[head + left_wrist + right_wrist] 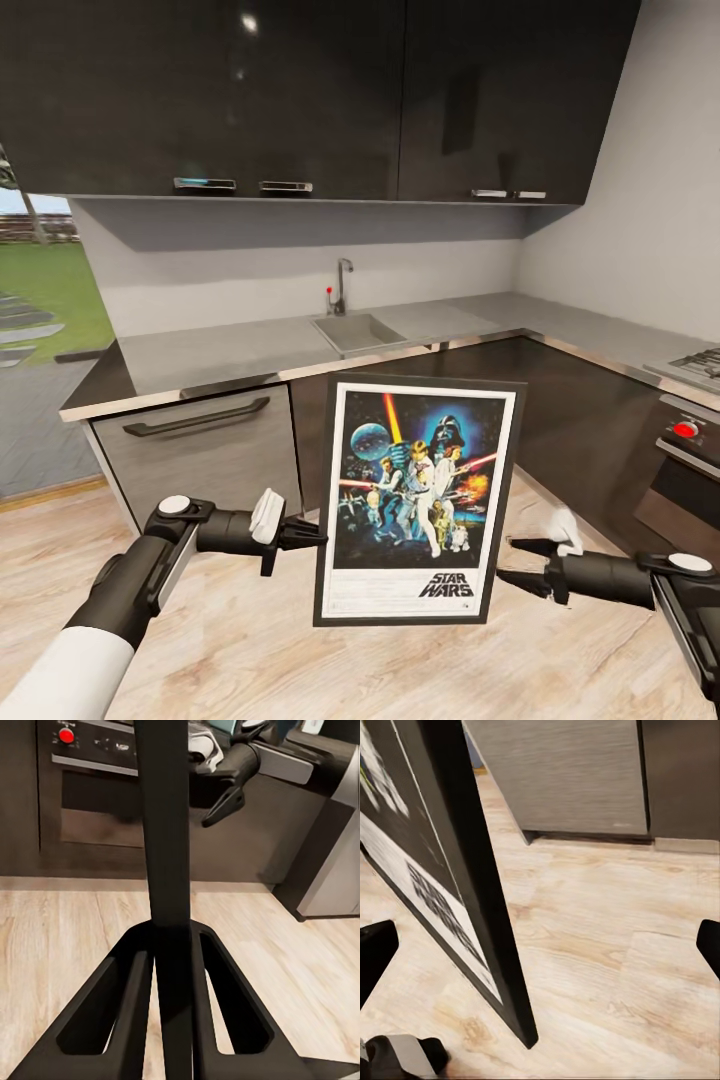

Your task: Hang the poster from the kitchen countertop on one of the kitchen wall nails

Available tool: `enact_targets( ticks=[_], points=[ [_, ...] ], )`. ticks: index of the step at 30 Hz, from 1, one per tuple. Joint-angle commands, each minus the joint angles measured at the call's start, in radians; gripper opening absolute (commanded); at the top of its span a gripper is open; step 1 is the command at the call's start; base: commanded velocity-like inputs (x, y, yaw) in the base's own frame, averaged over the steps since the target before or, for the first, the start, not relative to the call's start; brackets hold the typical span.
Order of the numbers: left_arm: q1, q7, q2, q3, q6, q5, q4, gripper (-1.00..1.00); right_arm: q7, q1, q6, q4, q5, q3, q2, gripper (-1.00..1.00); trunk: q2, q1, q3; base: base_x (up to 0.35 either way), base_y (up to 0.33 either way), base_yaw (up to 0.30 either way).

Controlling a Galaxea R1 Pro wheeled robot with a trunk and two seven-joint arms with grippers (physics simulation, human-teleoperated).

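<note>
Head view looks forward and down from above at the kitchen countertop (pixel 250 350) corner, mid-range; left wrist view looks close along the poster (pixel 166 832) edge toward the oven (pixel 90 787); right wrist view looks close past the poster at wood floor (pixel 607 945), shared by all three.

The grey kitchen countertop (pixel 240 350) holds a built-in sink (pixel 357 331) with a chrome tap (pixel 342 285).
</note>
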Motion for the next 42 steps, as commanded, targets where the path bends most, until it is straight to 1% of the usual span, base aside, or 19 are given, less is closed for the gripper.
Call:
enact_targets(
  ticks=[1, 2, 4, 5, 8, 11, 13, 17, 36, 38, 42],
  points=[
    [-0.001, 0.000, 0.001, -0.002, 0.007, 0.003, -0.001, -1.00, 0.034, -0.001, -0.005, 0.008, 0.005, -0.001, -0.009, 1.00, -0.001, 0.000, -0.001, 0.000, 0.000, 0.000],
    [-0.001, 0.000, 0.001, -0.002, 0.007, 0.003, -0.001, -1.00, 0.049, -0.001, -0.014, 0.012, 0.005, -0.001, -0.013, 1.00, -0.001, 0.000, -0.001, 0.000, 0.000, 0.000],
    [-0.001, -0.001, 0.002, -0.002, 0.007, 0.003, -0.001, -1.00, 0.110, -0.001, -0.040, 0.019, 0.005, -0.001, -0.021, 1.00, -0.001, 0.000, -0.001, 0.000, 0.000, 0.000],
    [-0.001, -0.001, 0.002, -0.002, 0.007, 0.003, -0.002, -1.00, 0.128, -0.002, -0.047, 0.021, 0.005, -0.001, -0.023, 1.00, -0.001, 0.000, -0.001, 0.000, 0.000, 0.000],
    [-0.001, -0.001, 0.002, -0.002, 0.007, 0.004, -0.004, -1.00, 0.147, -0.002, -0.055, 0.023, 0.004, 0.000, -0.025, 1.00, -0.001, 0.000, -0.001, 0.000, 0.000, 0.000],
    [-0.001, -0.004, 0.002, -0.002, 0.007, 0.004, -0.005, -1.00, 0.153, -0.002, -0.057, 0.024, 0.004, 0.000, -0.026, 1.00, -0.001, 0.000, -0.001, 0.000, 0.000, 0.000],
    [-0.001, -0.038, 0.002, -0.002, 0.007, 0.004, -0.005, -1.00, 0.158, -0.002, -0.059, 0.024, 0.004, 0.000, -0.026, 1.00, -0.001, 0.000, -0.001, 0.000, 0.000, 0.000],
    [0.000, -0.061, 0.002, -0.002, 0.007, 0.003, -0.006, -1.00, 0.160, -0.002, -0.059, 0.024, 0.004, 0.001, -0.025, 1.00, -0.001, 0.000, -0.001, 0.000, 0.000, 0.000],
    [-0.001, -0.070, 0.002, -0.002, 0.007, 0.003, -0.006, -1.00, 0.160, -0.003, -0.062, 0.021, -0.001, 0.006, -0.019, 1.00, -0.001, 0.000, -0.001, 0.000, 0.000, 0.000],
    [-0.001, -0.070, 0.002, -0.002, 0.007, 0.003, -0.006, -1.00, 0.160, -0.003, -0.063, 0.019, -0.002, 0.007, -0.013, 1.00, -0.001, 0.000, -0.001, 0.000, 0.000, 0.000],
    [-0.001, -0.070, 0.002, -0.002, 0.007, 0.003, -0.006, -1.00, 0.160, -0.003, -0.063, 0.018, -0.002, 0.008, -0.008, 1.00, -0.001, 0.000, -0.001, 0.000, 0.000, 0.000]
  ],
)
